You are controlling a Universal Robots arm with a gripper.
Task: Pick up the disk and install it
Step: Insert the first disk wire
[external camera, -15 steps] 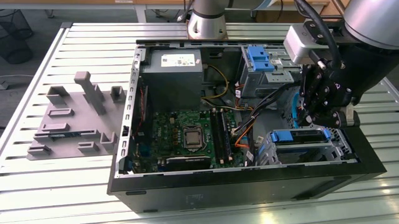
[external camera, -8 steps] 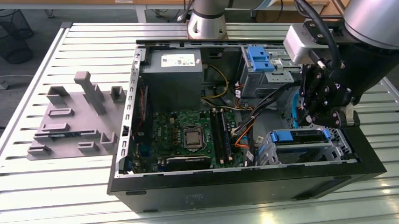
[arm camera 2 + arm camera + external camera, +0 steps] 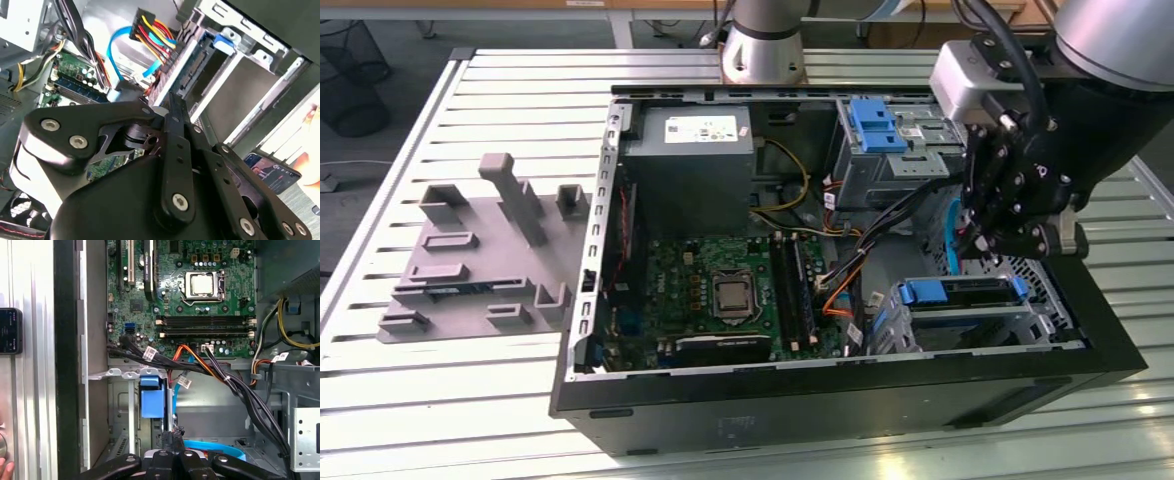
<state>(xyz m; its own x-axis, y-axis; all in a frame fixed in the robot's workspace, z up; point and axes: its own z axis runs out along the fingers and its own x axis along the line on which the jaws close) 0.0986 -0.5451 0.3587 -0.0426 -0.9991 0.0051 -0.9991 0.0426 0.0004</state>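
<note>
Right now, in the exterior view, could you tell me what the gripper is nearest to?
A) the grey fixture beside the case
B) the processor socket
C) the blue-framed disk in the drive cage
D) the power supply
C: the gripper hangs just above the disk, which sits in the drive cage at the exterior view's right.
</note>
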